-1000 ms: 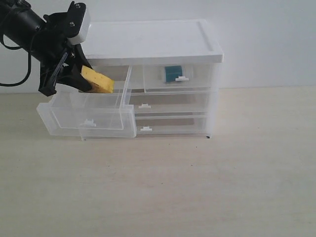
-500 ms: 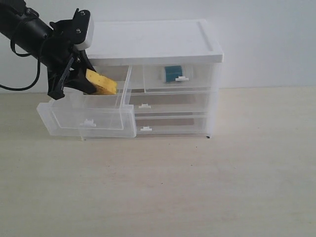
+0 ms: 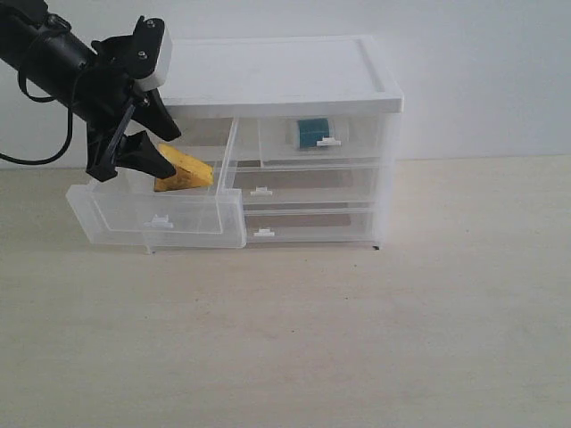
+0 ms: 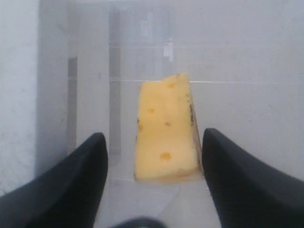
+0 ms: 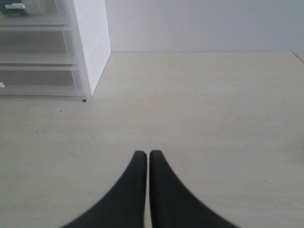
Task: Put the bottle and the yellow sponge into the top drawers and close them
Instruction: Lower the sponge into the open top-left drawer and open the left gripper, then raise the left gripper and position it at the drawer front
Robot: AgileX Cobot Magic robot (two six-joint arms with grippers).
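The yellow sponge point(image 3: 185, 175) point(image 4: 166, 135) lies inside the pulled-out top left drawer point(image 3: 161, 217), leaning toward its right wall. My left gripper point(image 3: 163, 148) point(image 4: 154, 134) hangs over that drawer, open, its fingers standing either side of the sponge without holding it. The bottle point(image 3: 312, 132) shows as a teal label behind the front of the top right drawer point(image 3: 357, 143), which is pushed in. My right gripper point(image 5: 148, 153) is shut on nothing above bare tabletop, to the right of the cabinet; the exterior view does not show it.
The white-topped drawer cabinet point(image 3: 277, 76) point(image 5: 90, 47) stands at the back of a pale wooden table point(image 3: 357, 339). Its two full-width lower drawers point(image 3: 312, 185) are pushed in. The open top left drawer juts out forward and to the left.
The left gripper's jaws have opened and let go of the sponge. It has dropped from between the fingers into the open top left drawer. The right gripper has stayed shut.
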